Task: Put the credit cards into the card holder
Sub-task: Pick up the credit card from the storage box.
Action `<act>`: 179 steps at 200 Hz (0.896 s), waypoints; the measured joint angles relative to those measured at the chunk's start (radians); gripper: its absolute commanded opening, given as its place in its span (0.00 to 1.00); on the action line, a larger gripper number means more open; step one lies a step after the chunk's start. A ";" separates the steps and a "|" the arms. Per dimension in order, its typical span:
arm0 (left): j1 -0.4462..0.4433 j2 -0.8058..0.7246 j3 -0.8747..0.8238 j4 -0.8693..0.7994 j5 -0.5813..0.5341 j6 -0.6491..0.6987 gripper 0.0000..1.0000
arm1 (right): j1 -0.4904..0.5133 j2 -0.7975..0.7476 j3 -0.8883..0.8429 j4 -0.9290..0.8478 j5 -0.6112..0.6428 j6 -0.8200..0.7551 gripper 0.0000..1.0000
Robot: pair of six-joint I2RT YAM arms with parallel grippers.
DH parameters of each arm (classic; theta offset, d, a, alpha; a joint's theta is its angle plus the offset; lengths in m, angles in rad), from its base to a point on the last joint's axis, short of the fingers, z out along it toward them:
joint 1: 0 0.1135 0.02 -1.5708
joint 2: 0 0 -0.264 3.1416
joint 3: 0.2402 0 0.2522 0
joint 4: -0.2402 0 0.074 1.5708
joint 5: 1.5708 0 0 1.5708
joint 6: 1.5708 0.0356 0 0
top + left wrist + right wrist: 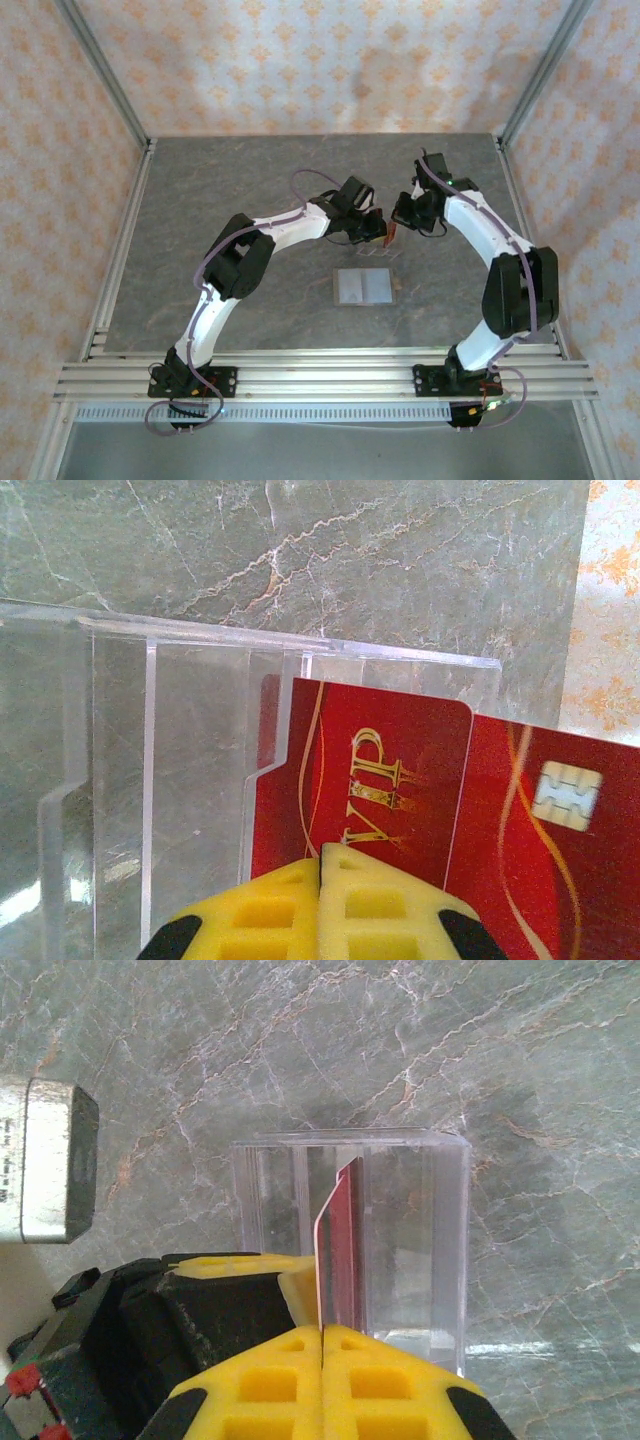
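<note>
Two red credit cards stand at the clear slotted rack (190,770): a VIP card (380,770) in front and a chip card (560,820) behind it. Seen edge-on in the right wrist view, a red card (335,1250) runs out from between the pads of my right gripper (322,1328), which is shut on it. My left gripper (321,848) is shut with nothing between its pads, its tip against the card's face; its yellow finger (240,1263) shows beside the card. The card holder (362,288) lies open, grey side up, on the table nearer the arm bases. Both grippers meet at the red card (390,238).
The clear rack (378,256) stands just behind the card holder, its walls (430,1230) around the cards. A grey metal block (50,1160) on the left arm hangs close by. Patterned walls and metal rails (320,375) ring the marbled tabletop (220,190).
</note>
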 measured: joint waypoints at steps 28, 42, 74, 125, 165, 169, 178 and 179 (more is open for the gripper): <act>0.000 0.000 0.002 -0.002 0.000 0.000 0.02 | 0.000 -0.032 -0.003 -0.014 0.011 -0.003 0.00; 0.000 0.000 0.002 -0.003 0.000 0.000 0.03 | 0.000 -0.048 -0.005 -0.019 0.015 -0.004 0.00; 0.000 0.000 0.008 -0.011 0.000 0.000 0.03 | 0.000 -0.085 -0.011 -0.034 0.019 -0.007 0.00; 0.000 0.000 0.013 -0.023 0.000 0.001 0.04 | 0.000 -0.128 -0.018 -0.049 0.026 -0.011 0.00; 0.013 -0.020 0.011 -0.064 0.003 0.028 0.05 | 0.000 -0.183 -0.055 -0.045 0.008 -0.014 0.00; 0.014 -0.029 0.005 -0.070 0.003 0.036 0.05 | 0.000 -0.190 -0.060 -0.044 0.005 -0.014 0.00; 0.023 -0.057 -0.015 -0.087 0.003 0.048 0.07 | 0.000 -0.203 -0.072 -0.038 -0.003 -0.014 0.00; 0.024 -0.064 -0.019 -0.090 0.002 0.052 0.07 | 0.000 -0.204 -0.074 -0.037 -0.003 -0.014 0.00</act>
